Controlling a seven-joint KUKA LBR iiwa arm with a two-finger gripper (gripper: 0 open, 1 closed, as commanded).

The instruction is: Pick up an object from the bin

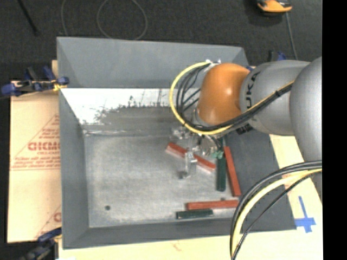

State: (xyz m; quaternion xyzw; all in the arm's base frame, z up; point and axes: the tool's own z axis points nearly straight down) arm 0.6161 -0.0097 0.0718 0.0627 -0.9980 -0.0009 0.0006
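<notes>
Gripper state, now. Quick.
Gripper: open or closed cannot be told. It is low over a red stick, right of the middle of the bin.

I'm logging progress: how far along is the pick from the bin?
Done: the gripper is down in the bin, right over a red bar near the middle. In hand: nothing visibly lifted yet. Left: raising one thing out. A second red bar and a dark green bar lie by the near wall.
</notes>
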